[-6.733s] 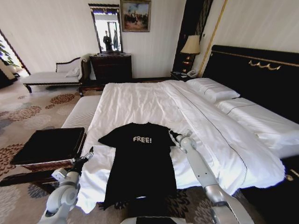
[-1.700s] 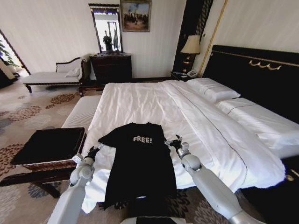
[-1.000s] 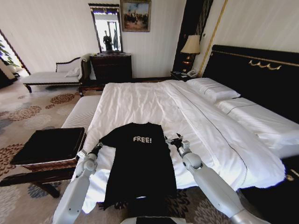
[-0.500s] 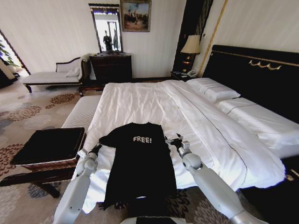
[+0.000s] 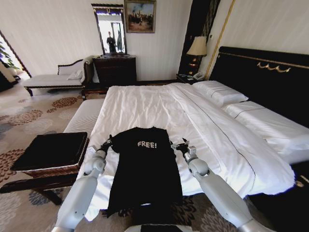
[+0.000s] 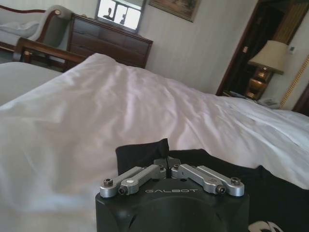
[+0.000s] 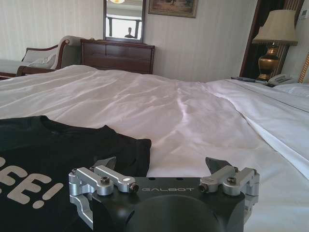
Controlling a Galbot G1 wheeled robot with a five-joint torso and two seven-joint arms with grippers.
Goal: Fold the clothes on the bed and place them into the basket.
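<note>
A black T-shirt [image 5: 145, 166] printed "FREE!" in white lies flat on the bed [image 5: 159, 111], its hem hanging over the near edge. The left claw [image 6: 166, 162], marked GALBOT, is pinched closed on the shirt's left sleeve. The right claw [image 7: 161, 166] is spread wide just beside the right sleeve. The basket [image 5: 50, 152] stands left of the bed.
</note>
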